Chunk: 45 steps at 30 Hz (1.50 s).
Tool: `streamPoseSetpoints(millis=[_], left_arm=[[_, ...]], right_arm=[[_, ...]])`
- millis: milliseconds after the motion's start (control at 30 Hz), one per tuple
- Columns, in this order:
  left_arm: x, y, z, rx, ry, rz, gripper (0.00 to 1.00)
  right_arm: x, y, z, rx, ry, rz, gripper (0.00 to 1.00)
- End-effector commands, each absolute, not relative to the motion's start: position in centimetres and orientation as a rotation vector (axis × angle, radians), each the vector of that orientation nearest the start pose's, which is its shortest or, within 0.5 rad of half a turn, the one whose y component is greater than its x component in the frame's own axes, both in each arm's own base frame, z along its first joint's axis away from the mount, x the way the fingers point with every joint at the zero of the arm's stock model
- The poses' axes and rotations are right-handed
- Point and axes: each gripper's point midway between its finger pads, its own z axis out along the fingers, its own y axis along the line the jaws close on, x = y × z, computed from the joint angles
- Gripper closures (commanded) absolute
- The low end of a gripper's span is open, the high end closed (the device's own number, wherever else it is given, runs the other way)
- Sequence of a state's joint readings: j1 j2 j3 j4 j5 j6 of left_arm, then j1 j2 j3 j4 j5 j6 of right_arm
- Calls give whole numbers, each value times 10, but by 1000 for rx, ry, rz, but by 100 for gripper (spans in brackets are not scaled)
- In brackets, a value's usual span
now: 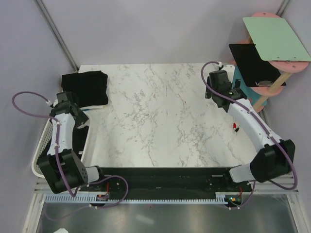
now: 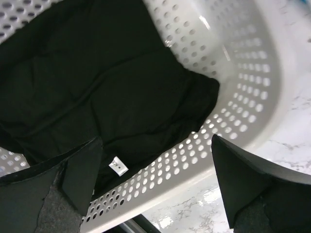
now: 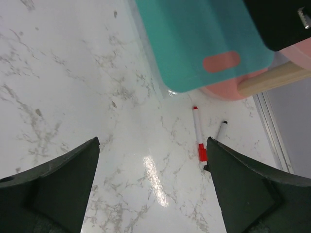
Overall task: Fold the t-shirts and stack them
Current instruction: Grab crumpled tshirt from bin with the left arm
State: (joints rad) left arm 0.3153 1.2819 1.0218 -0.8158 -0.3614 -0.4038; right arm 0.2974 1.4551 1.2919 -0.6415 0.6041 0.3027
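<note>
A folded black t-shirt [image 1: 85,87] lies at the table's far left corner. Another black t-shirt [image 2: 97,82] lies crumpled in the white perforated basket [image 2: 243,97], with a small white label showing near its edge. My left gripper [image 2: 155,160] is open and empty, hovering above the basket's far part and this shirt; in the top view the left gripper [image 1: 77,118] is over the basket [image 1: 41,150] at the table's left edge. My right gripper [image 3: 153,155] is open and empty above bare marble at the far right [image 1: 228,94]. No chest print shows.
A red marker [image 3: 198,133] and a black marker [image 3: 221,130] lie on the table by the right gripper. A teal mat [image 3: 204,39], a rigid black panel [image 1: 252,65] and a green board [image 1: 277,39] sit on a pink stand at the far right.
</note>
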Motion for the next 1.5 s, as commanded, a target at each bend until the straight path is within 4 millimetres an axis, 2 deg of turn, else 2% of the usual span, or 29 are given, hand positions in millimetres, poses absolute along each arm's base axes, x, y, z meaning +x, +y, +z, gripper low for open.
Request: streamPoseSetpoints(millis=[0, 67, 100, 200, 367, 500, 767, 833, 867, 900, 1033, 1067, 1100, 1167, 1267, 1367, 1400, 1467], left_arm=[[239, 126, 117, -1182, 2367, 336, 0], [234, 125, 106, -1227, 2384, 322, 0], [232, 127, 101, -1244, 2393, 326, 0], [223, 134, 83, -1348, 2412, 324, 0], [221, 140, 67, -1447, 2430, 271, 0], [217, 142, 46, -1507, 2491, 273, 0], [216, 136, 18, -1537, 2618, 237, 2], [215, 133, 12, -1544, 2642, 218, 5], [214, 132, 11, -1541, 2652, 213, 9], [214, 132, 11, -1539, 2655, 209, 28], [214, 131, 12, -1537, 2650, 206, 73], [214, 131, 13, -1537, 2645, 208, 89], [214, 132, 13, -1539, 2643, 208, 98], [215, 132, 15, -1538, 2635, 208, 98], [216, 138, 30, -1521, 2581, 241, 98], [220, 142, 59, -1486, 2459, 254, 98], [223, 144, 80, -1461, 2375, 247, 98], [226, 146, 103, -1424, 2292, 235, 98]], right_arm=[[376, 32, 255, 290, 2009, -211, 2], [376, 40, 270, 275, 1939, -129, 2], [370, 39, 277, 267, 1912, -104, 2], [365, 43, 289, 258, 1863, -53, 2], [362, 45, 288, 260, 1861, -34, 2], [363, 51, 289, 262, 1855, 16, 2], [367, 60, 293, 266, 1842, 77, 2], [366, 60, 295, 268, 1835, 86, 2], [366, 62, 295, 266, 1833, 93, 2], [365, 61, 295, 266, 1830, 95, 2], [364, 61, 294, 259, 1833, 93, 2], [363, 60, 291, 261, 1837, 89, 2], [363, 61, 291, 257, 1839, 94, 2], [362, 62, 286, 254, 1848, 92, 2], [362, 62, 285, 246, 1853, 93, 2], [361, 61, 278, 245, 1867, 82, 2], [362, 62, 277, 246, 1869, 84, 2], [364, 64, 270, 239, 1886, 87, 2]])
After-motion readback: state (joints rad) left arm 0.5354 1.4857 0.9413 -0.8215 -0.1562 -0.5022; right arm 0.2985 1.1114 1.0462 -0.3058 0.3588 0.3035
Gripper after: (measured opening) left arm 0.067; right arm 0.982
